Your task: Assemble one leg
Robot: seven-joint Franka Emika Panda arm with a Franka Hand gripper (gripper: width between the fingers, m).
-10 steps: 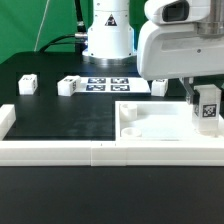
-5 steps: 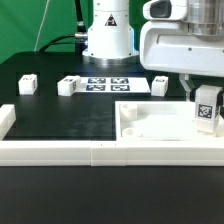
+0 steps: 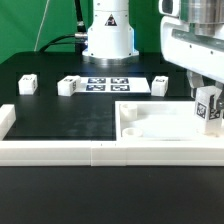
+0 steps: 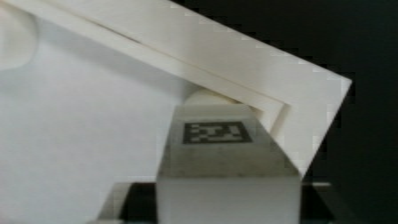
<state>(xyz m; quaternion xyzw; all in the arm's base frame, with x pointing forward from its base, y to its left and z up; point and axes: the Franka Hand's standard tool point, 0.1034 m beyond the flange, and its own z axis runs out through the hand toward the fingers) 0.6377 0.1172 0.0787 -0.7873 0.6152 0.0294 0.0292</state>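
Observation:
My gripper [image 3: 206, 97] is shut on a leg [image 3: 210, 109], a small white post with a black-and-white tag on its face. It holds the leg upright over the corner of the large flat white slab [image 3: 150, 122] that lies nearest the exterior view's right. In the wrist view the leg [image 4: 222, 160] runs out between the jaws of my gripper [image 4: 222, 198], with its far end at the slab's [image 4: 107, 120] corner recess. Whether the leg touches the slab I cannot tell.
Three more white legs lie on the black table: one [image 3: 28, 84] and another [image 3: 68, 86] at the exterior view's left, the third [image 3: 160, 86] behind the slab. The marker board [image 3: 108, 83] lies before the arm's base. A white rail [image 3: 60, 150] runs along the front.
The arm has turned my gripper in place, turning the leg with it. The slab and the loose legs have not moved.

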